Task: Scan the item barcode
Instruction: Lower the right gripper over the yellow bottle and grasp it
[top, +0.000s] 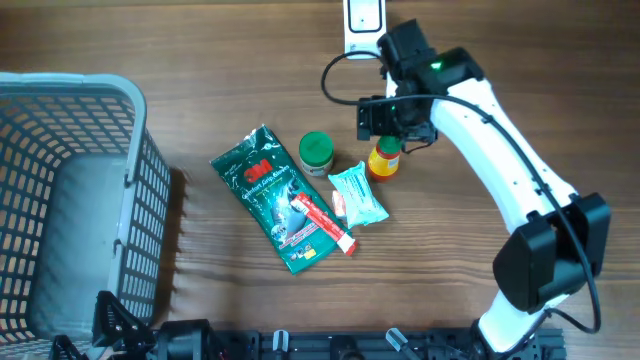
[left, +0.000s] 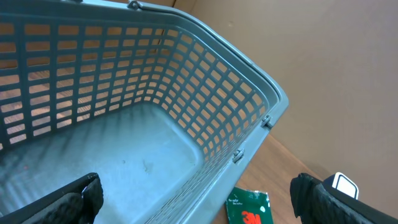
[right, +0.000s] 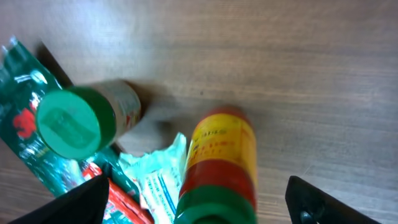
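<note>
The orange bottle (top: 384, 158) stood upright on the counter (top: 200, 60), at the right end of the little cluster of goods, and that looked like the pick. The right gripper (right: 196, 193) hung directly over it, jaws spread wide with the bottle framed between them and neither finger touching it. So this was the reach-and-grasp step: nothing lifted, nothing scanned.

Just beside the bottle lay a pale blue packet (top: 357, 195), its edge close against the bottle's base, and a green-lidded jar (top: 316, 150) stood a little further left. Beyond those sat the big green 3M pouch (top: 272, 195) with a red stick (top: 328, 222) lying across its lower corner.

The next move, by my reading, called for a straight drop around the bottle's body, a firm close, then a lift and carry up to the white scanner (top: 362, 14) at the far edge, label turned toward it. I could not see where the barcode sat.

Away on the other side, the left gripper (left: 196, 190) hovered over the grey basket (top: 130, 110), jaws fully spread and empty.
</note>
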